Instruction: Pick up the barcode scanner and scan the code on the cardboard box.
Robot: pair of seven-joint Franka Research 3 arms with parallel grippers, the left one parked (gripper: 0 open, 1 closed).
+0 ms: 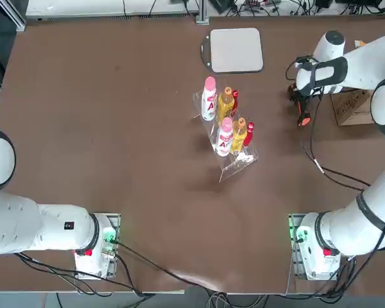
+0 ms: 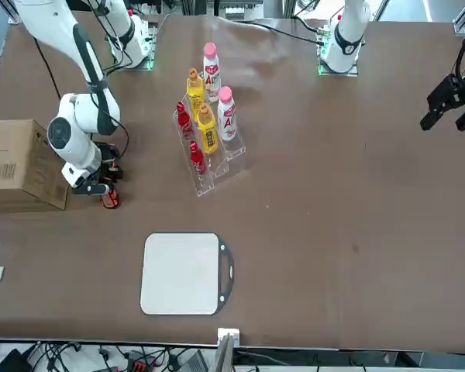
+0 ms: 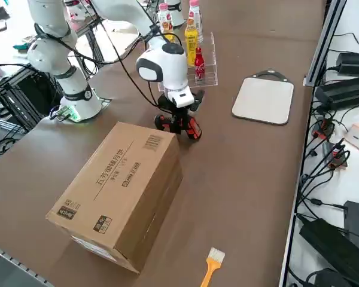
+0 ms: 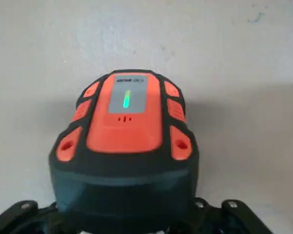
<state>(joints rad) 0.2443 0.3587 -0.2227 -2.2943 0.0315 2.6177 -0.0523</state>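
So my right gripper [image 3: 178, 118] is down at the table with the scanner [image 4: 124, 146] sitting between the fingers, clamped on it as far as I can tell from the wrist cam; the green light on its head is lit. It's low, maybe touching the table, can't say for sure. The box [image 3: 116, 191] lies just beside it, on the outer side away from the bottle rack [image 1: 228, 125]. A barcode label shows on the box's top, at the end nearest the gripper. So I reckon the next bit is lifting and turning the scanner's nose towards that label.
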